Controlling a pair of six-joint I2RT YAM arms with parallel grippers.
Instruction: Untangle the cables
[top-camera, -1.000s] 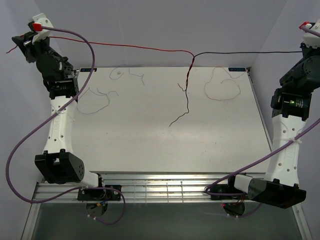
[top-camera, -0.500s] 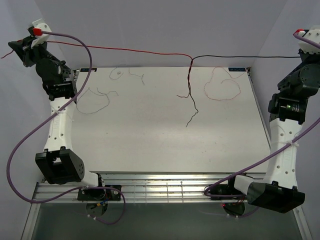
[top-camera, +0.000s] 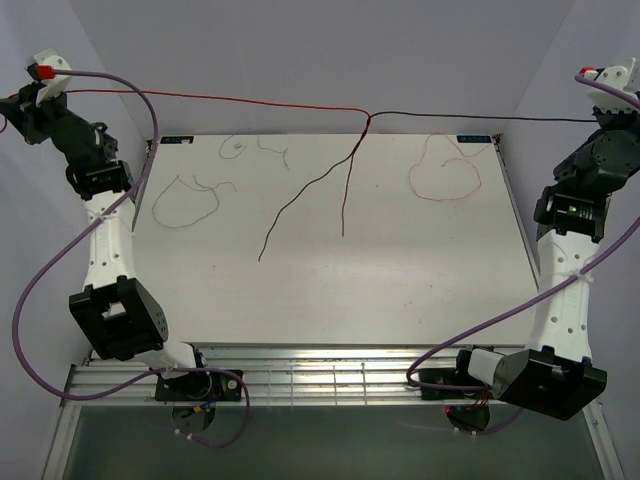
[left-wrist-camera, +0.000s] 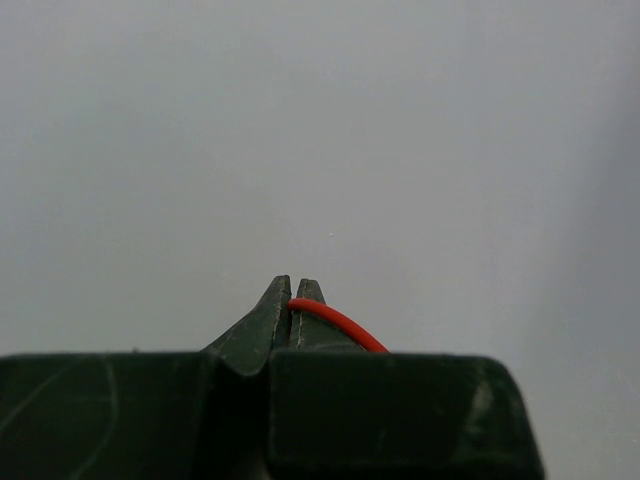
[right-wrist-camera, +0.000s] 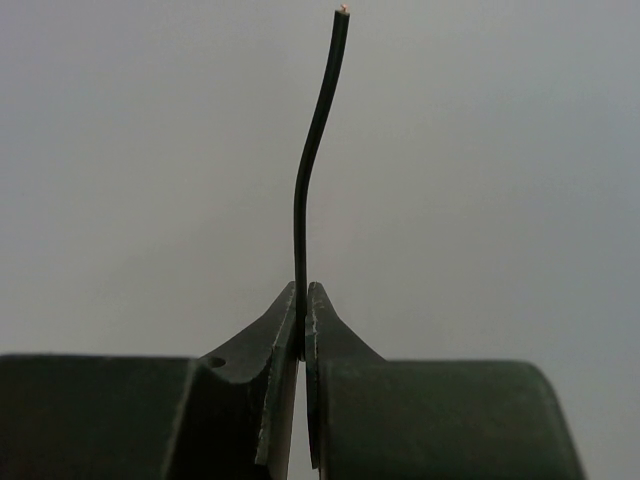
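Observation:
My left gripper (top-camera: 14, 104) is raised at the far left and shut on the red cable (top-camera: 220, 98). In the left wrist view its fingertips (left-wrist-camera: 292, 291) pinch the red cable (left-wrist-camera: 336, 322). My right gripper (top-camera: 603, 117) is raised at the far right and shut on the black cable (top-camera: 480, 117). In the right wrist view that gripper (right-wrist-camera: 303, 292) pinches the black cable (right-wrist-camera: 309, 170), whose end sticks up. The two cables stretch taut above the table and meet at a crossing (top-camera: 367, 117). Two loose tails hang from it, a dark one (top-camera: 300, 195) and a reddish one (top-camera: 346, 195).
Fine strands lie on the white table (top-camera: 420, 270): a greenish-grey loop (top-camera: 185, 202) at the back left, small grey pieces (top-camera: 255, 148) at the back, a pale red loop (top-camera: 445, 172) at the back right. Thick purple hoses (top-camera: 150, 120) hang along both arms.
My left gripper has moved further outward and the cables are tauter. The twisted stretch below the crossing has come apart. The two tails now hang separately and have swung left.

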